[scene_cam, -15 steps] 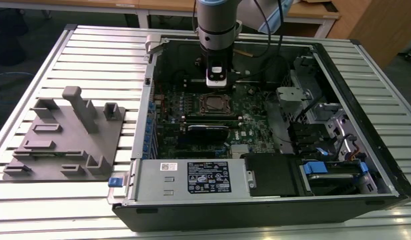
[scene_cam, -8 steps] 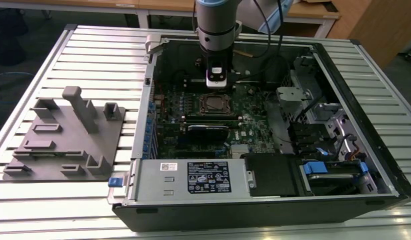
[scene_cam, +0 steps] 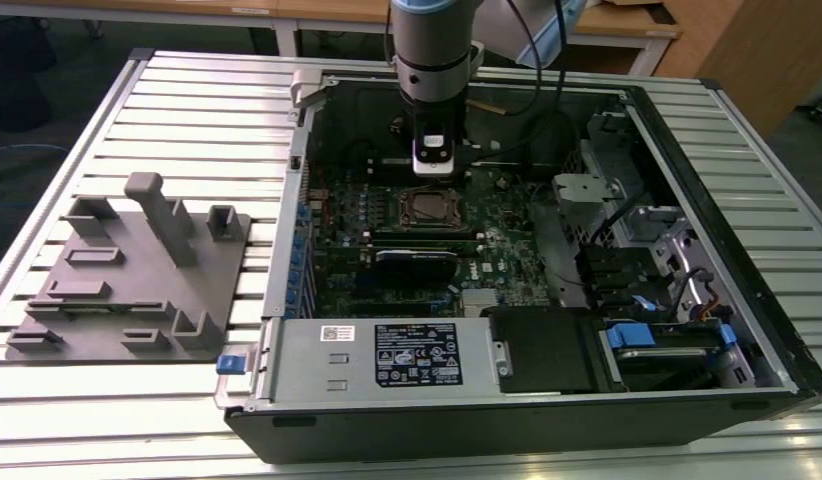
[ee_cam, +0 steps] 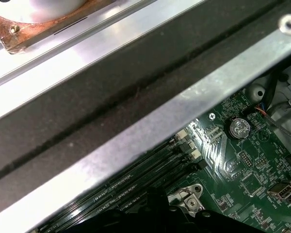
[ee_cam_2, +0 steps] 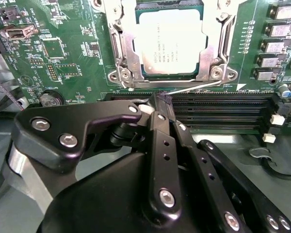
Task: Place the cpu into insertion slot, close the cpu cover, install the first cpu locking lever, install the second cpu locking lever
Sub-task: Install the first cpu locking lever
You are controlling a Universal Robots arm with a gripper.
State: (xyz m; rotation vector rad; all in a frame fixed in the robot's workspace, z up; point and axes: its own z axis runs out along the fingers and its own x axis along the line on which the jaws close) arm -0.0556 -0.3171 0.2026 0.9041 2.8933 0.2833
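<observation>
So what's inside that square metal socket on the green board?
A flat silver chip sits inside the socket, its top in plain sight. Whatever lies under the chip is covered.

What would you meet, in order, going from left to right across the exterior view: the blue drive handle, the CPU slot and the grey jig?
grey jig → CPU slot → blue drive handle

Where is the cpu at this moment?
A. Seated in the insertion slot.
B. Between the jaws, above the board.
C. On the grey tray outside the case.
A: in the second wrist view the cpu lies flat inside the insertion slot, its silver top facing up.
</observation>
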